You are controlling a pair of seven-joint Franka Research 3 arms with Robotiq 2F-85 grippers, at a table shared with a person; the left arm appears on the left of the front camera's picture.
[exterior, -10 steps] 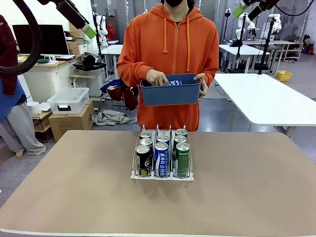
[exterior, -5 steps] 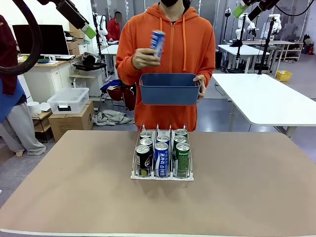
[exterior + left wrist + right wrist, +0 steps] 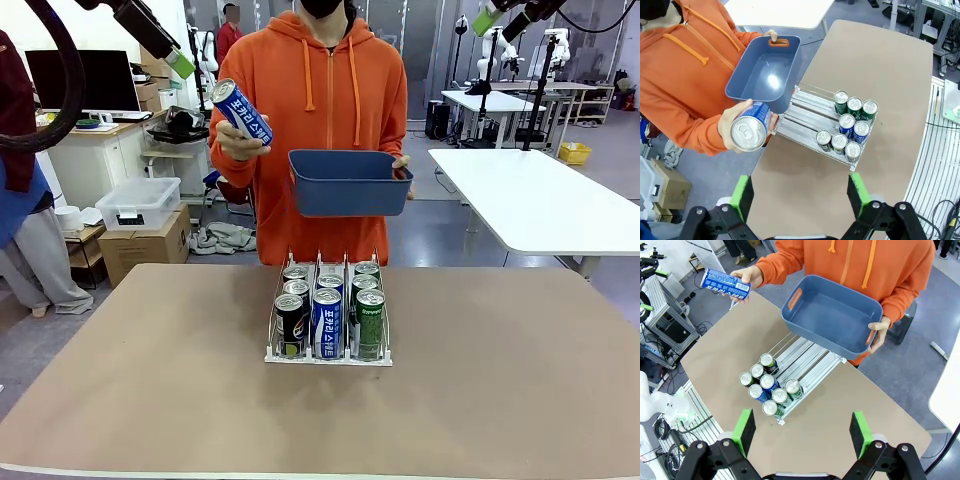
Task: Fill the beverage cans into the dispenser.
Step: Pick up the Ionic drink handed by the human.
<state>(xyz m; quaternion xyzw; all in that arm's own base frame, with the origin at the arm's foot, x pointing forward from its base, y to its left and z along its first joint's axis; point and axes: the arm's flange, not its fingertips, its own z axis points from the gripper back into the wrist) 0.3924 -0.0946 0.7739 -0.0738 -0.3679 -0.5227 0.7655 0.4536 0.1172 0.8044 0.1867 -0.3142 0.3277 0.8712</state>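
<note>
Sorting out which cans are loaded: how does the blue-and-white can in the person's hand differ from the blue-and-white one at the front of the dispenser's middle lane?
The held can is tilted in the person's hand, in the air; the front can stands upright. The held can is outside the dispenser; the front can sits in its middle lane between a black can and a green can. Both have blue-and-white print and silver tops.

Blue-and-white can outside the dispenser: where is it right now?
In the front view, the blue-and-white can is held tilted in the person's hand, picture-left of the blue tub, high above the dispenser.
</note>
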